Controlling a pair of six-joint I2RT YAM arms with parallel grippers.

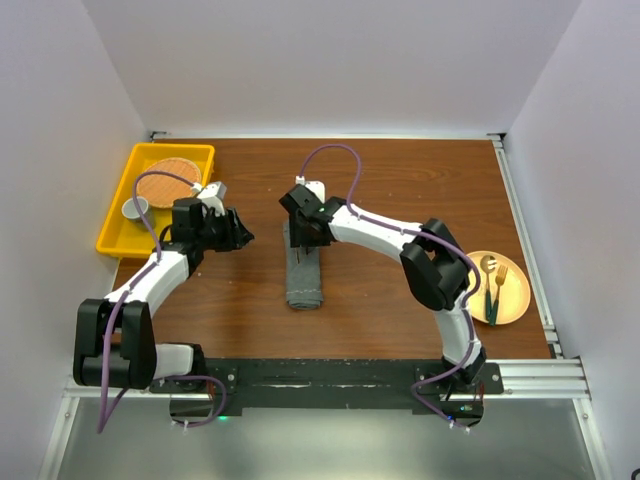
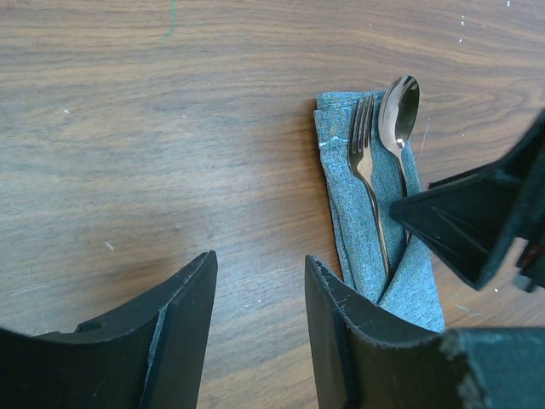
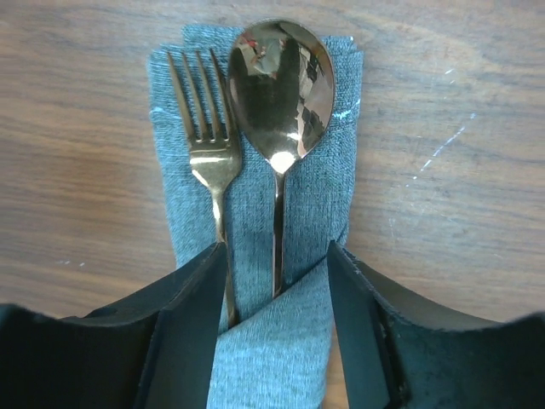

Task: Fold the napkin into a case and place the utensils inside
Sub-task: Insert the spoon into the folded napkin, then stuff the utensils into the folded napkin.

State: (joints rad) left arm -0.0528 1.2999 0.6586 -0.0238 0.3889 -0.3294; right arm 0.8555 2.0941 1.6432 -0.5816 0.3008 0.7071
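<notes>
The napkin lies mid-table folded into a long narrow case (image 1: 304, 280). In the right wrist view a copper fork (image 3: 207, 153) and spoon (image 3: 281, 85) rest side by side on the case (image 3: 264, 349), their handles tucked under its diagonal flap. My right gripper (image 3: 277, 256) hovers open over the flap, its jaws on either side of the handles and gripping nothing. It sits at the far end of the case (image 1: 305, 228). My left gripper (image 2: 260, 260) is open over bare wood just left of the case (image 2: 358, 230), and from it I see the fork (image 2: 362, 141) and spoon (image 2: 398, 111).
A round yellow plate (image 1: 515, 300) at the right edge carries more utensils (image 1: 492, 285). A yellow tray (image 1: 115, 215) at the back left holds a woven orange mat and a small white cup. White walls enclose the table.
</notes>
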